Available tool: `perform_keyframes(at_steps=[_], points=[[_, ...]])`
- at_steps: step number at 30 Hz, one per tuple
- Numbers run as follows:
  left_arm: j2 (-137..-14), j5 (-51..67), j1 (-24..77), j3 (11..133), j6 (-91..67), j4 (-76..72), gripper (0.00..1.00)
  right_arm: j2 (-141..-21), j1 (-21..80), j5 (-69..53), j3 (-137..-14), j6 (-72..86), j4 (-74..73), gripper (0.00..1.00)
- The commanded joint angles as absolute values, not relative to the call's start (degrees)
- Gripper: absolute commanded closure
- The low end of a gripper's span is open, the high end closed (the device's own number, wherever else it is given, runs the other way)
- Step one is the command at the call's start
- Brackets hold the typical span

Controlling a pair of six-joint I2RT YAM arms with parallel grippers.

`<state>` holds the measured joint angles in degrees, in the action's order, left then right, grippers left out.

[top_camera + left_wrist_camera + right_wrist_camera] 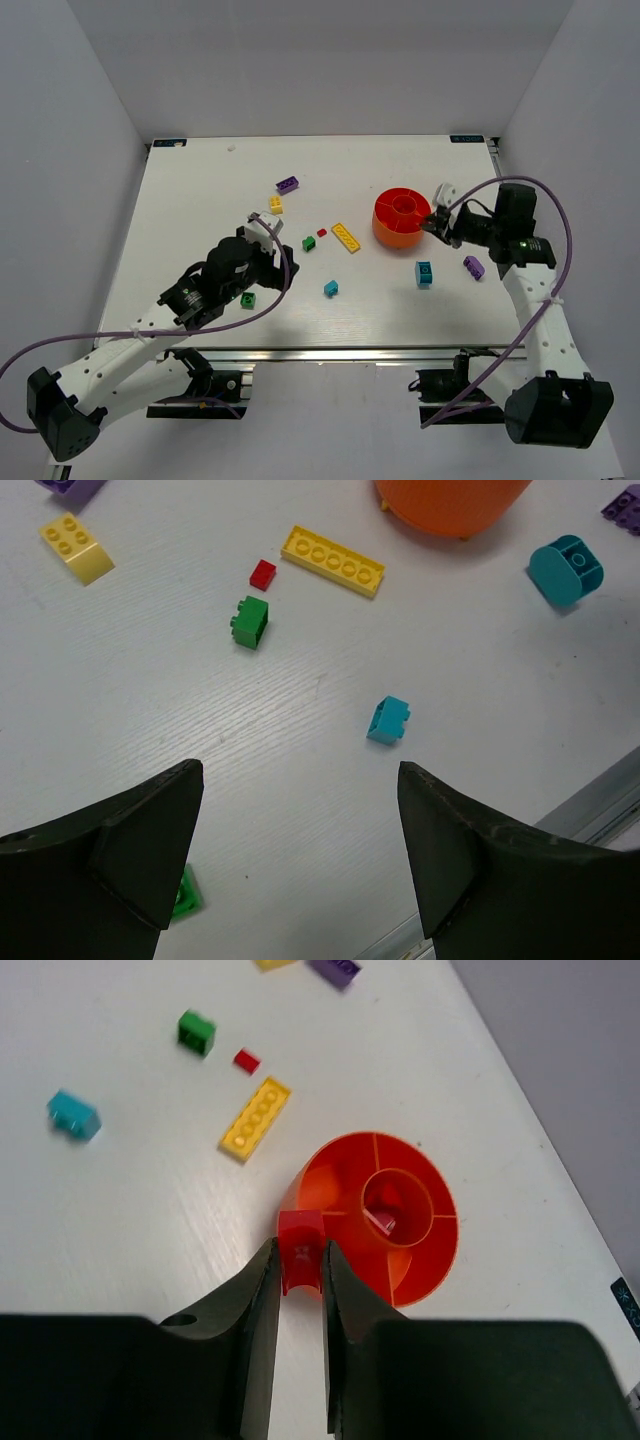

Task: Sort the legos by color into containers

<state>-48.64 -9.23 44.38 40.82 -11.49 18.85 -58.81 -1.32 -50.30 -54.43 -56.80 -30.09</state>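
Right wrist shows the right gripper (298, 1260) pinching a glossy red brick (300, 1243) beside the round divided bowl (415, 1275).

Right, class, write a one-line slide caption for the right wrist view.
Right gripper pinches a red brick by the orange-red bowl; a yellow brick and a green brick lie beyond.

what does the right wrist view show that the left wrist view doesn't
Only the right wrist: a red brick pinched in the right gripper, plus the inside of the orange bowl, with dividers and a red piece in the centre cup.
Only the left wrist: the open left gripper, a round teal piece, and a half-hidden green brick under one finger.
Both: the long yellow brick, tiny red brick, green cube, small teal brick, and the orange bowl.
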Motion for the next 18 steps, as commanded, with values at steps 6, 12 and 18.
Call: perform_keyframes(at_steps=[6,12,18], points=[[-49.5,-3.1,44.6,39.8,-10.5,15.7,0.12,-69.6,2.0,-40.0,-54.8,-21.3,-1.4,1.0],[-49.7,-2.9,44.6,39.6,-10.3,15.4,0.11,-76.2,3.1,-37.2,-55.9,-18.7,3.5,0.99],[-50.0,-3.2,44.6,39.5,-10.3,15.5,0.11,-79.5,4.0,-35.9,-56.9,-18.6,4.7,0.96]])
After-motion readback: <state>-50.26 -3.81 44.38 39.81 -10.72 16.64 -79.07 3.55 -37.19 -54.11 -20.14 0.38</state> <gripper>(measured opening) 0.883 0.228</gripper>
